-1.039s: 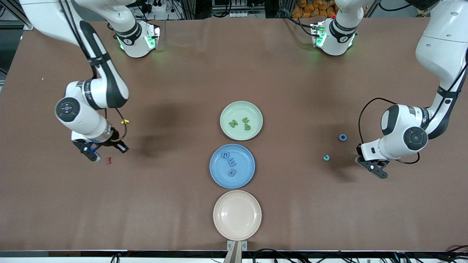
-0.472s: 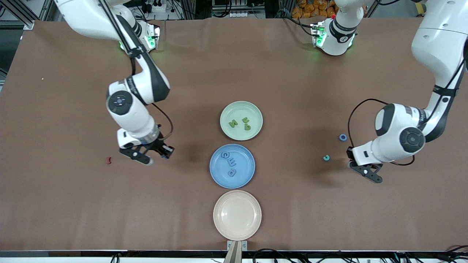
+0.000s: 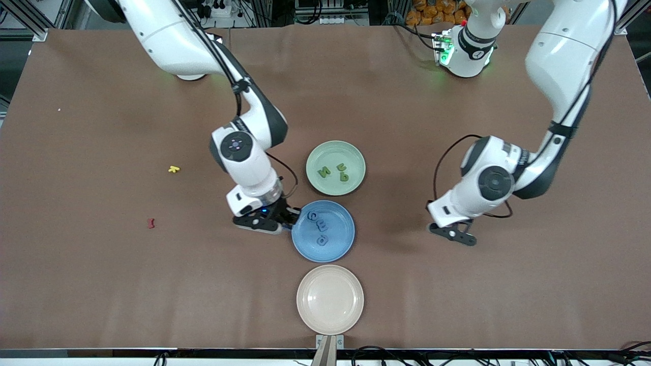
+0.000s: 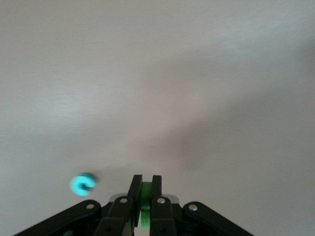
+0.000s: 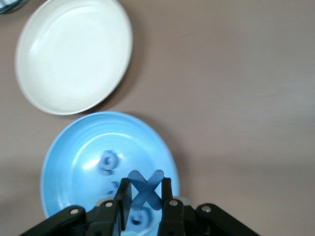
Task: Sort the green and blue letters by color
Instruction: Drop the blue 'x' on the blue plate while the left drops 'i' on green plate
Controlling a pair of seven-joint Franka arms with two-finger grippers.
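blue plate – three blue letters, right pincer gripping blue x over its rim, left pincer clamping green piece

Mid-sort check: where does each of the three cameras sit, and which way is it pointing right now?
Front: high across the table, facing both arms and three plates.
Left wrist: looks down past the left gripper, shut on a green letter, at bare table and a teal ring.
Right wrist: looks down past the right gripper, holding a blue X over the blue plate.
Shared: front and right wrist show the blue plate and cream plate.

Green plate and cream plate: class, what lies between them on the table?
The blue plate, holding three blue letters, lies between the green plate and cream plate; the front view shows it.
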